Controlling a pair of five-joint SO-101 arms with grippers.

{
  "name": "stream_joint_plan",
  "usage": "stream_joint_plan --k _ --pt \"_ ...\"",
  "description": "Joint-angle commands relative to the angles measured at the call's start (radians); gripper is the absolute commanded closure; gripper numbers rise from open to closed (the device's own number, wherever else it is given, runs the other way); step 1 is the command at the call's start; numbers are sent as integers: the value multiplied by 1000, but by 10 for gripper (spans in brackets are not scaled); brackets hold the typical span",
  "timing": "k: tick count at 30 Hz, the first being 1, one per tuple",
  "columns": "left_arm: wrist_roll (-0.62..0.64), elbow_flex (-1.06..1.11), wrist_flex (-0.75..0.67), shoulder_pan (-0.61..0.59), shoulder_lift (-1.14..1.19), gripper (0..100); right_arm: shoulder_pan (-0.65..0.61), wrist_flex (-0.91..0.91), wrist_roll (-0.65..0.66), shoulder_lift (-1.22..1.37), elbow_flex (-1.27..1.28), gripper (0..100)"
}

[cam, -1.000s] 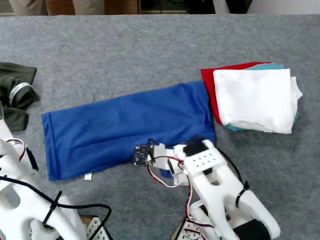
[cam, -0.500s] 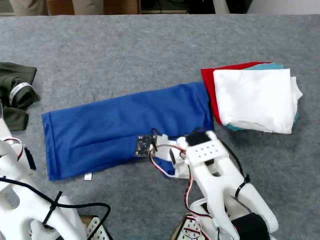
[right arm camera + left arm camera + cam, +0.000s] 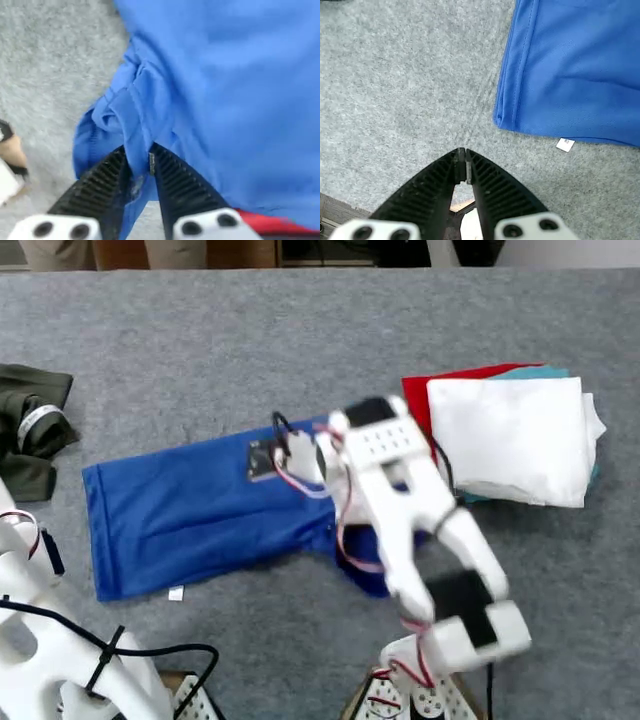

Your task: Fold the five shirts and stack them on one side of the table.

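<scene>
A blue shirt (image 3: 190, 510) lies folded lengthwise across the middle of the grey table. My right gripper (image 3: 141, 160) is shut on a bunched fold of the blue shirt (image 3: 240, 75), holding its right end up off the table. The right arm (image 3: 385, 455) hangs over that end, and a loop of blue cloth sags beneath it. My left gripper (image 3: 462, 156) is shut with nothing in it, over bare carpet near the blue shirt's (image 3: 580, 65) lower left corner. A folded white shirt (image 3: 510, 440) tops a stack on a red shirt (image 3: 420, 405) and a teal one.
A crumpled dark green shirt (image 3: 35, 425) lies at the table's left edge. A small white tag (image 3: 565, 144) sticks out at the blue shirt's near hem. The left arm (image 3: 30, 570) stands at the near left corner. Bare carpet stretches across the far side.
The right arm has risen from the near edge and swung toward the far left, dragging the blue shirt's right end up and over. The left arm has stayed put.
</scene>
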Motion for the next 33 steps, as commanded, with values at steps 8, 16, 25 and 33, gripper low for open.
stream_joint_plan --k 8,16,25,33 --pt "-3 -38 -3 0 -12 979 -8 189 175 441 -628 998" --pt "-2 -38 -3 0 -13 979 -21 189 170 656 -908 971" --pt "-5 -35 -3 0 -15 978 13 258 115 680 -1053 832" --pt "-6 -35 -3 0 -15 978 73 258 115 492 -998 898"
